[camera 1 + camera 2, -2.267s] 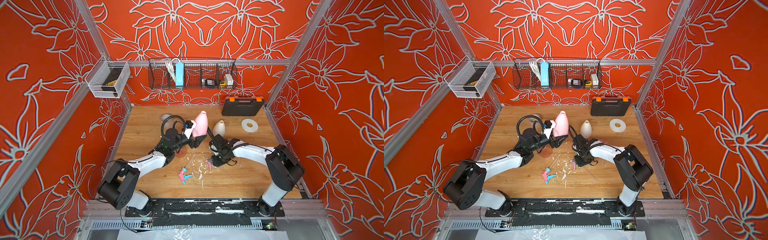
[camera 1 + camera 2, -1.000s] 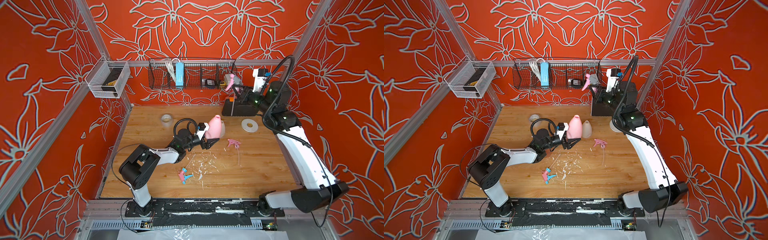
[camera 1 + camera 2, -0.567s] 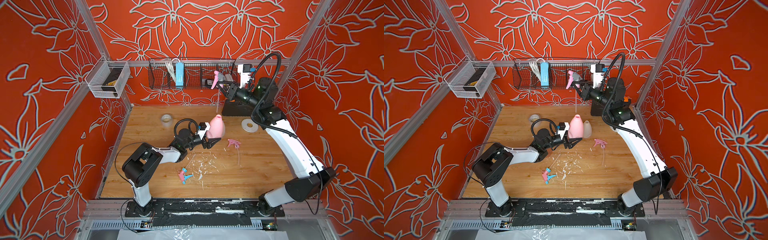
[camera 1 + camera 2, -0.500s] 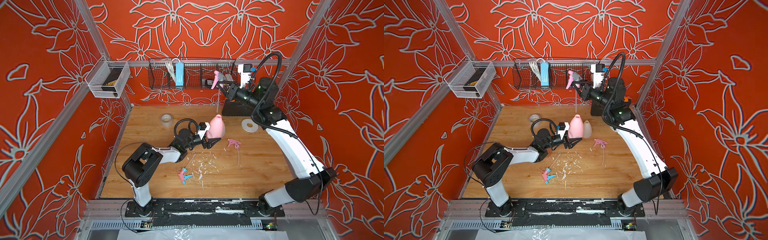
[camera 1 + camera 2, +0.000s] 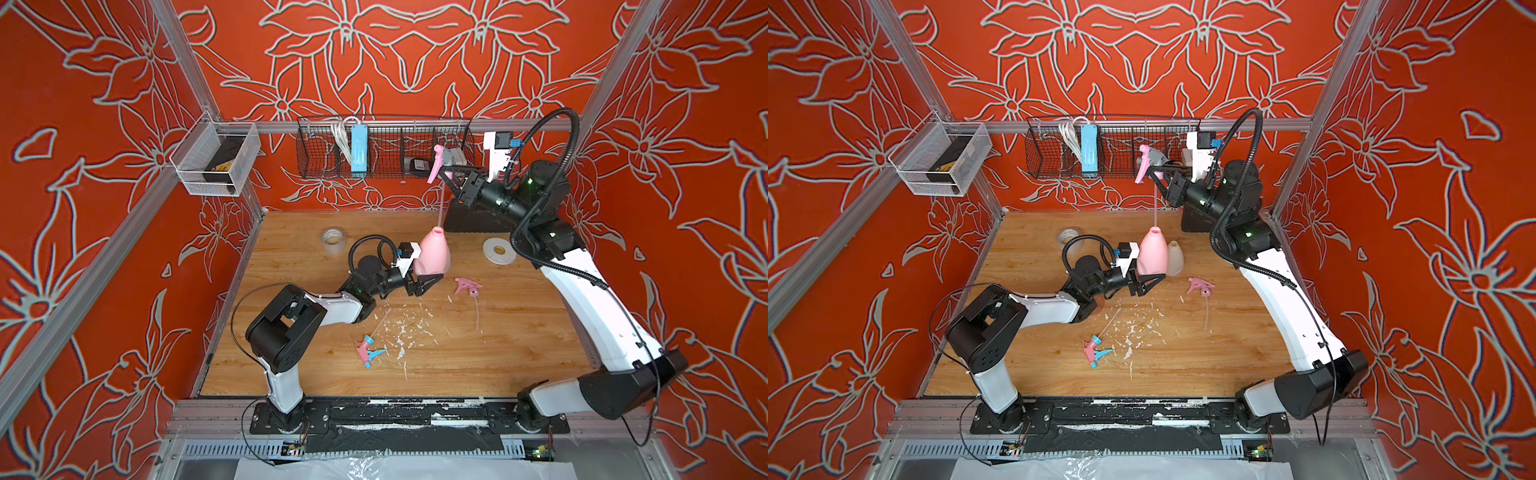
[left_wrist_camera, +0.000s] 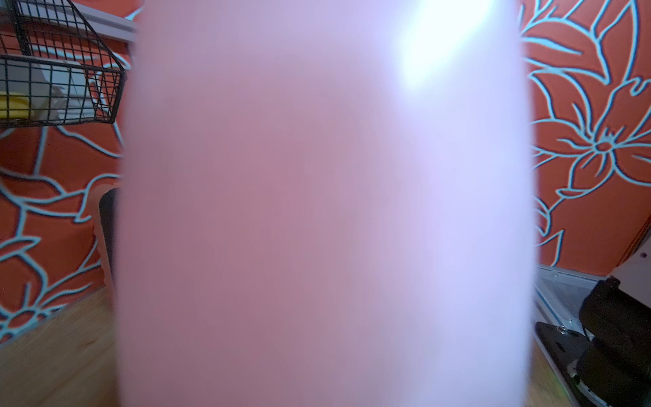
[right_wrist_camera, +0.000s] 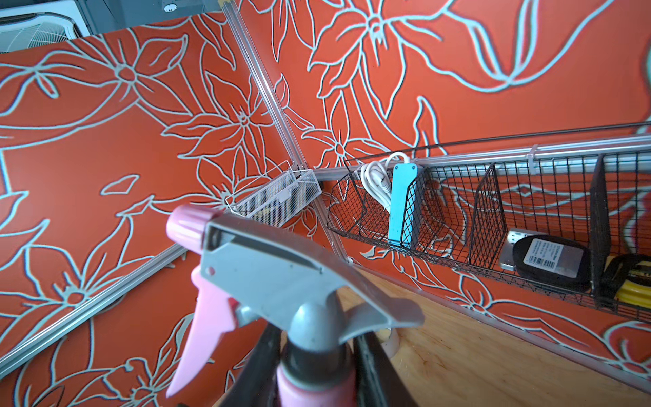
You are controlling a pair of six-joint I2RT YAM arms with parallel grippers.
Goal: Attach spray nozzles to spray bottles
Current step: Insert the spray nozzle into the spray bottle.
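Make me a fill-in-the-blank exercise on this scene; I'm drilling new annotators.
The right gripper holds a nozzle whose top is ___.
The left gripper grips the bottle coloured ___.
The loose nozzles lying on the table number ___.
Missing words: grey, pink, two.

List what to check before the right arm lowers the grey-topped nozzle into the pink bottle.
1. Right hand clamped on grey-topped nozzle collar: ok.
2. Dip tube hanging straight over pink bottle mouth: ok.
3. Tube tip inside the mouth: cannot tell.
4. Left hand holding pink bottle at its base: ok.
5. Pink bottle upright: ok.
6. White bottle clear of pink bottle: cannot tell.
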